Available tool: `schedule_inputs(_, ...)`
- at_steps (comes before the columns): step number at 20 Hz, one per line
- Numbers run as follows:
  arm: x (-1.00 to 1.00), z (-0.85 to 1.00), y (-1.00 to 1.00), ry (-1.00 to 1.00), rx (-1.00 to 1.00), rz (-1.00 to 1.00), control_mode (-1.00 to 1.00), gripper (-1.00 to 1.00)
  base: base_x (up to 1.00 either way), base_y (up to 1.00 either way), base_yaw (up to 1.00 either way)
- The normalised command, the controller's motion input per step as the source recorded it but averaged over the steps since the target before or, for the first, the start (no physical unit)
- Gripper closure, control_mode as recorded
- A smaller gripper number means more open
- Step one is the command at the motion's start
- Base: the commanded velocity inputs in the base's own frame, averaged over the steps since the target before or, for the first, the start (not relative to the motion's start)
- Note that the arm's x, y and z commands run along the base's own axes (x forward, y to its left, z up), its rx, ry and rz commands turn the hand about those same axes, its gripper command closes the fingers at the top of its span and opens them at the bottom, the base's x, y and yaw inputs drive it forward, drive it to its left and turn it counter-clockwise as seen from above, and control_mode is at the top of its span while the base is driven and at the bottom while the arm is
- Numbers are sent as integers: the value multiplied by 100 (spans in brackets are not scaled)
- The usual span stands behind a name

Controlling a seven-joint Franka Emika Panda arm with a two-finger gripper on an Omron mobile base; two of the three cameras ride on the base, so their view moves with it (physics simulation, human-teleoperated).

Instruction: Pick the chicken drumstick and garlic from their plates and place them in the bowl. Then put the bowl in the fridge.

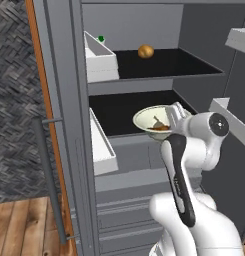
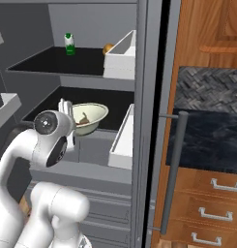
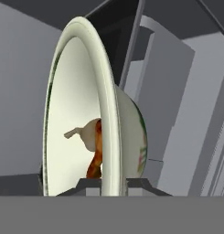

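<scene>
My gripper [image 1: 170,119] is shut on the rim of the cream-white bowl [image 1: 150,120], holding it level at the front of the open fridge's [image 1: 139,152] middle dark shelf. In the bowl lie the reddish-brown chicken drumstick [image 1: 159,128] and the pale garlic [image 1: 156,120]. From the right base view the bowl [image 2: 93,115] hangs just right of my gripper [image 2: 70,114]. The hand view has the bowl [image 3: 81,91] edge-on, its rim pinched between my fingertips [image 3: 88,183], with garlic [image 3: 86,133] and drumstick [image 3: 96,160] inside. The plates are out of view.
A golden-orange ball [image 1: 146,51] and a green bottle [image 2: 69,43] stand on the upper shelf. White door bins [image 1: 100,59] [image 2: 123,140] jut from the fridge side. A grey bar handle [image 2: 173,169] and wooden cabinets [image 2: 209,29] with drawers lie to the right.
</scene>
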Motion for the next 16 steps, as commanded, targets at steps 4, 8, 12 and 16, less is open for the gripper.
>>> schedule_inputs(4,47,5,0,11,-1,0,-100,100,0,0,0)
schedule_inputs(8,51,0,-6,2,3,0,-100,100,0,0,0)
schedule_inputs(12,43,-10,0,0,8,0,-100,100,0,0,0)
schedule_inputs(16,49,-20,1,0,11,0,-100,100,0,0,0)
